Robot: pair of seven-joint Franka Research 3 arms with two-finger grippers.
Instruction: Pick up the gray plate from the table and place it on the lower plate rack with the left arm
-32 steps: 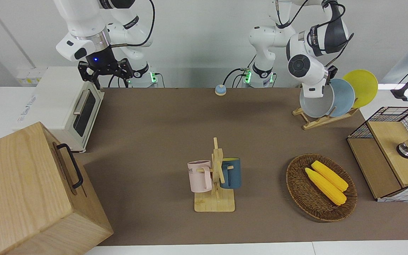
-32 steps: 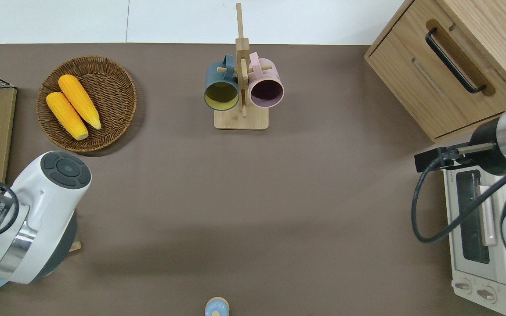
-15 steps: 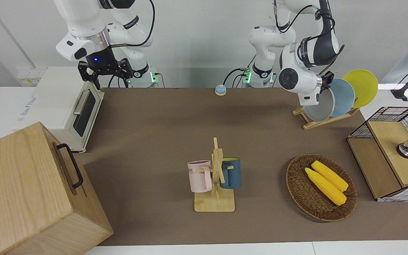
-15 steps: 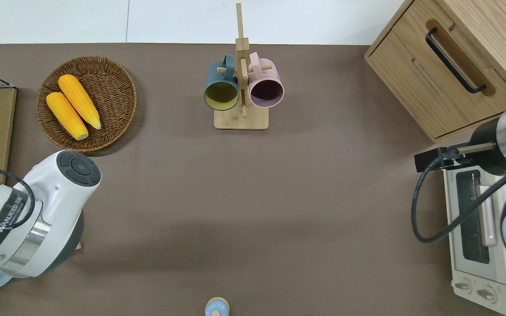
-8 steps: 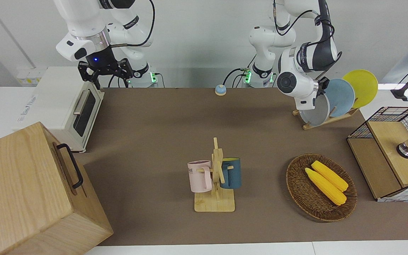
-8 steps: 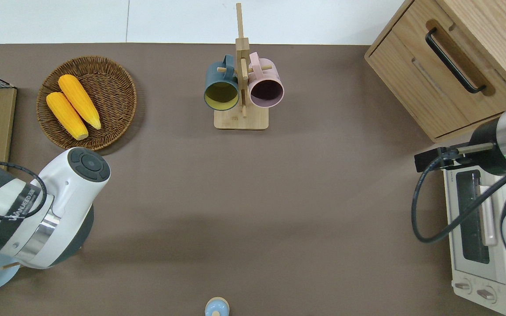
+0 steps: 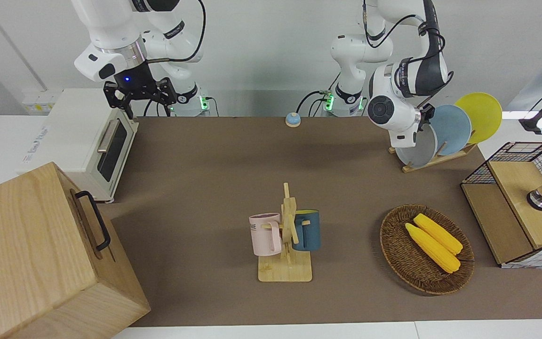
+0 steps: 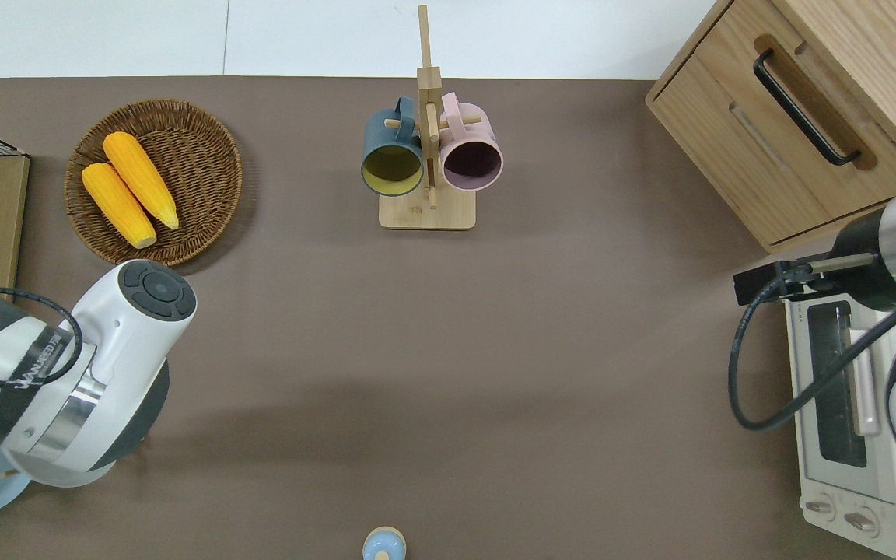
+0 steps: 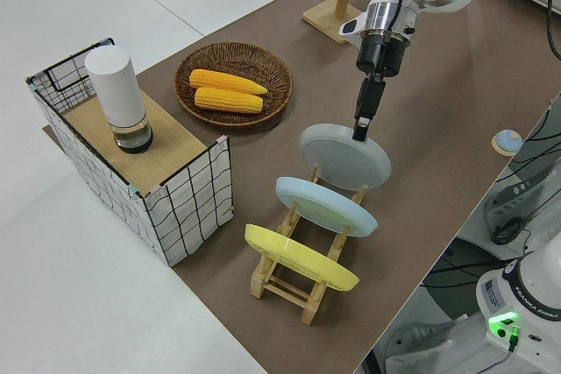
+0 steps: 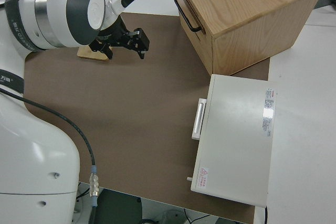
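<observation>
The gray plate [image 7: 420,149] leans tilted at the lower end of the light-wood plate rack [image 7: 428,161], beside the light blue plate [image 7: 453,128]. In the left side view the gray plate [image 9: 344,158] sits in the rack [image 9: 296,279] slot nearest the table's middle. My left gripper [image 9: 360,131] points down from above, opening at the plate's upper rim. In the overhead view the left arm's wrist [image 8: 98,373] hides the gripper and most of the plate. The right arm is parked, its gripper [image 7: 140,95] open. The brown table [image 7: 214,165] carries everything.
A yellow plate [image 7: 480,114] fills the rack's upper slot. A wicker basket [image 7: 395,256] with two corn cobs, a wire-framed box [image 7: 518,202], a mug tree [image 7: 286,235], a small bell [image 7: 292,119], a toaster oven [image 7: 97,141] and a wooden cabinet [image 7: 40,254] stand around.
The left arm has brought the gray plate down and toward the table's middle, from in front of the blue plate into the rack's lower slot. The right arm has not moved.
</observation>
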